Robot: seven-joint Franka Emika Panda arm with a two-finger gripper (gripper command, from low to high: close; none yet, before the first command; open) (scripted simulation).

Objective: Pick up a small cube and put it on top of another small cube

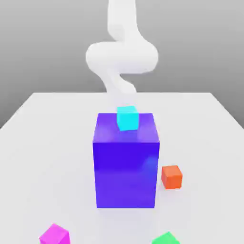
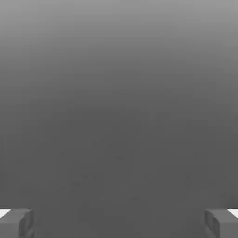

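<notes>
A small magenta cube (image 1: pixel 54 235) and a small green cube (image 1: pixel 166 238) sit at the desk's (image 1: pixel 43 138) near edge, ahead of a tall, glossy blue-violet block (image 1: pixel 126 162) at the desk's centre. A small cyan cube (image 1: pixel 127 118) rests on the block's top near its middle, and a small orange cube (image 1: pixel 171 177) lies on the desk just beside the block. The white robot arm (image 1: pixel 121 55) rises from the desk behind the block; its tool (image 2: pixel 119 222) hangs spread wide and empty, gripping nothing. The tall block crowds the cubes: a low approach could clip it, or knock the cyan cube off.
</notes>
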